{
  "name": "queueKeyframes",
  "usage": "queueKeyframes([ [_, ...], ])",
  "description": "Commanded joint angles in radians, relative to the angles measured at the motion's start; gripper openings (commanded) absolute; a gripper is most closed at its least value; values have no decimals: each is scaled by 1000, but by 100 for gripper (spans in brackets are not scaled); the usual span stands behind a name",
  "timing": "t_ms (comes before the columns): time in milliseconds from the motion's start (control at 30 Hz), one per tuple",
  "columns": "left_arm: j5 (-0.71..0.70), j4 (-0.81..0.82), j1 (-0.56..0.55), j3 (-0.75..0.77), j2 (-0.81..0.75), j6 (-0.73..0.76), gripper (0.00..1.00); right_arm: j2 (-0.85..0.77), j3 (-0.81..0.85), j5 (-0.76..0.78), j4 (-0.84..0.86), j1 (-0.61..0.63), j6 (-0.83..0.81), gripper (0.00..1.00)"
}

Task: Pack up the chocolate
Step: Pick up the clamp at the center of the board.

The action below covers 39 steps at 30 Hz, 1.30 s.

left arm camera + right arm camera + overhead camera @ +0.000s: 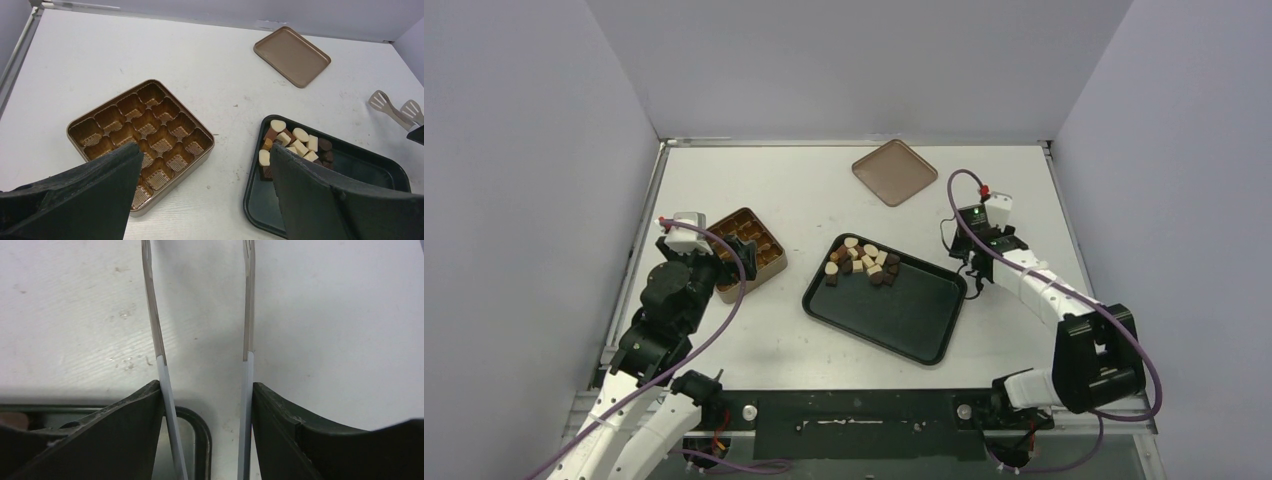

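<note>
Worktop [824, 190]: white, matt, lightly scuffed and speckled. One tray [909, 315]: black, shallow, rectangular with rounded corners and a raised rim, set at an angle near the middle. The chocolate [862, 262] lies heaped in the tray's far corner, all of it on the tray. The pieces are small and stubby, some dark brown and some cream-white, rounded or blocky. There are roughly a dozen or a few more, at least seven of them cream; the heap prevents an exact count. One tin [150, 125]: square, glossy gold-brown, to the left of the tray and apart from it. It holds a moulded insert of ribbed cups in what appears a four-by-four grid, with the near cups hidden behind a jaw. One lid [894, 172]: flat, brown, square with rounded corners and a low lip, lying well apart at the far side. One pair of tongs [248, 305]: two thin metal strips with pale grey sleeves, ending in flat slotted paddles that show in the left wrist view. Right gripper [206, 385]: dark jaws press the outside of both strips, grasping the tongs by the tray's right edge, with the strips apart. Left gripper [205, 146]: jaws released wide, holding nothing, above the tin's near side.
</note>
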Motion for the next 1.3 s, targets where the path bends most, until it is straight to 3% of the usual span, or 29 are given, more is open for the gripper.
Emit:
queueKeyframes([
  [0,-5,42,-7,-5,-5,11,97,-67,84,27,-46,54,-42,59],
  [267,-8,41,-7,-5,-3,11,97,-81,173,-37,-127,138,-100,58],
  [467,-9,40,-7,-4,-1,11,97,-125,228,-221,-177,174,-163,57],
  [867,-7,45,-7,-5,4,13,97,-232,266,-426,-315,242,-217,41],
  [1000,-5,43,-6,-5,3,14,97,-258,255,-528,-334,261,-246,41],
  [1267,-7,42,-6,-5,3,14,97,-264,217,-519,-369,295,-251,32],
])
